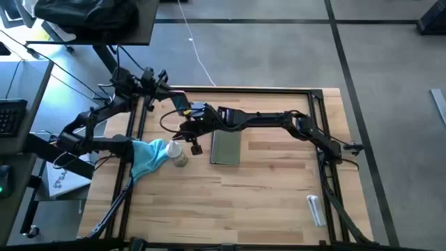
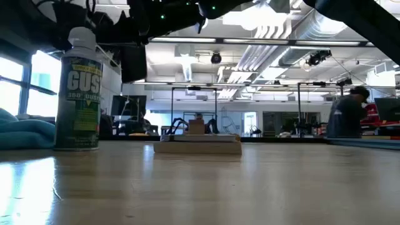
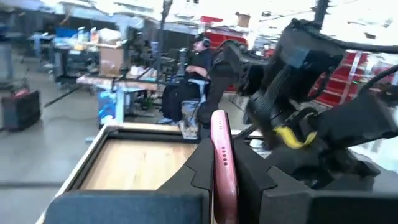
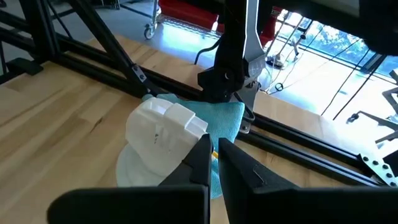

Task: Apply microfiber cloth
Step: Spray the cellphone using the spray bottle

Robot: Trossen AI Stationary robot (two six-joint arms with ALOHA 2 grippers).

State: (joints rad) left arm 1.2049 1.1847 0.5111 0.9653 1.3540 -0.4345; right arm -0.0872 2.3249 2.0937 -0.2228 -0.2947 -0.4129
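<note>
Right gripper (image 1: 194,141) hangs over the left part of the table (image 1: 265,202), reached across from the right arm's base; in the right wrist view its two dark fingers (image 4: 205,163) stand almost together with only a thin slit between them and nothing clearly held. Just below and ahead of those fingers stands the spray bottle (image 1: 179,155) with its white cap (image 4: 166,127), and the microfiber cloth (image 1: 148,157) lies bunched right behind and beside the bottle, touching it, its turquoise folds showing past the cap in the wrist view. To the gripper's other side, close by, lies the grey-green book (image 1: 226,148), flat on the wood.

Left gripper (image 1: 182,104) is held up near the far left corner of the table, closed on the pink phone (image 3: 222,165), which stands on edge between its fingers.

Seen from table height, the bottle's printed can (image 2: 78,94) stands upright with the cloth at its side, and the book sits low on the light wooden boards. Beyond lies a large workshop with benches, and a person (image 2: 347,112) is at the right.
</note>
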